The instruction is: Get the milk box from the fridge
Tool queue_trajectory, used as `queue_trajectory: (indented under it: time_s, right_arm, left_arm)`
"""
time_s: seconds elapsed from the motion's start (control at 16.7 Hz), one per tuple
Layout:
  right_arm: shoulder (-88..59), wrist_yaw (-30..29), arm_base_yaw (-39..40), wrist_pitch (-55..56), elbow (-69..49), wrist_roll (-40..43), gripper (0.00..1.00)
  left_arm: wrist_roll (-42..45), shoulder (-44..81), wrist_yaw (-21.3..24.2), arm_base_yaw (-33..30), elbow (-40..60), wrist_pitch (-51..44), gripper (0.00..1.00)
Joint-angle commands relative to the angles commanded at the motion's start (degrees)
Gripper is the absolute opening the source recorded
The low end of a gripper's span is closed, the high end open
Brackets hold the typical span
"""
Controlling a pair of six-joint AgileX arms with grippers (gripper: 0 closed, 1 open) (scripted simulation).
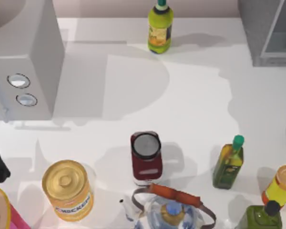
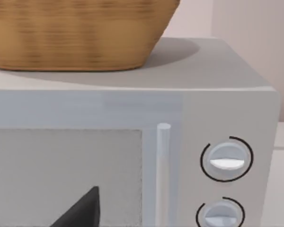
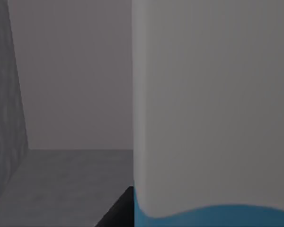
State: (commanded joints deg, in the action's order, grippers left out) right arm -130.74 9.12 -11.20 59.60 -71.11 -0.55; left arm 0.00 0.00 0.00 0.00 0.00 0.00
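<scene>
Very close to the right wrist camera, the milk box (image 3: 213, 118) stands inside the grey fridge (image 1: 264, 33), at the table's far right corner. Whether the right jaws are spread or closed cannot be told. The left arm is parked facing the microwave (image 2: 132, 156).

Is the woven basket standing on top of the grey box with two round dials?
Yes, the tan woven basket rests on the flat top of the grey box with two round dials.
</scene>
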Motion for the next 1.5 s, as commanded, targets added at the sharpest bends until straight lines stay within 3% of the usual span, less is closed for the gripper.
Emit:
queue_trajectory:
  time_s: [0.6, 0.96, 1.5]
  right_arm:
    - [7.2, 0.1, -0.2, -8.9, -1.8, -0.2, 0.00]
    - [8.0, 0.0, -0.6, -8.4, -0.8, -0.3, 0.00]
    - [21.5, 2.6, -2.7, -0.4, 22.7, -0.4, 0.00]
  left_arm:
    - [0.0, 0.0, 0.0, 0.0, 0.0, 0.0, 1.00]
    - [0.0, 0.0, 0.0, 0.0, 0.0, 0.0, 1.00]
    - [0.0, 0.0, 0.0, 0.0, 0.0, 0.0, 1.00]
